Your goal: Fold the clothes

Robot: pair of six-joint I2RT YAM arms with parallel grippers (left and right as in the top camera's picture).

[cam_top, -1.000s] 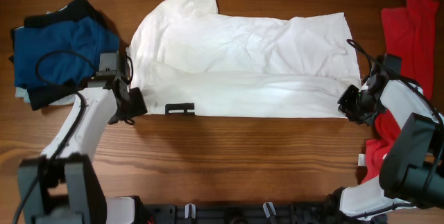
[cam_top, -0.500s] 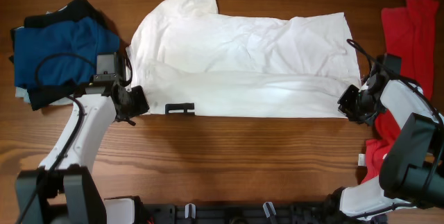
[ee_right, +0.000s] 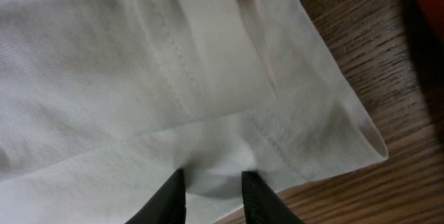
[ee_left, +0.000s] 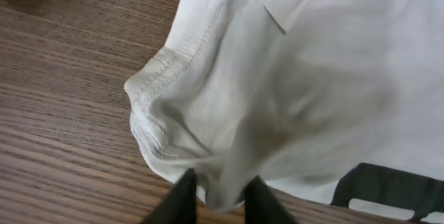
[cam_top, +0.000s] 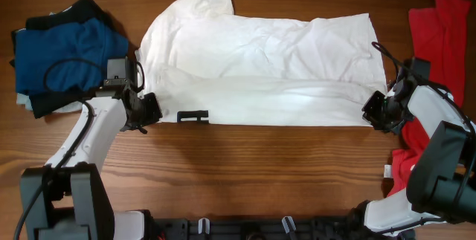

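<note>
Where the white T-shirt lies spread flat across the middle of the desk, the edge nearest my arms is folded over into a long band. A black bar print peeks out near the left end of that edge. Through the left wrist camera I see the left claw pinched on a bunched fold of the shirt's cloth beside a stitched hem, its tips close with fabric between them. My right claw is part open over the opposite corner, cloth lying flat beneath its tips just inside the hem. A folded blue garment sits on darker ones at the desk's left end, and a red shirt lies at the right edge, apart from the white one.
</note>
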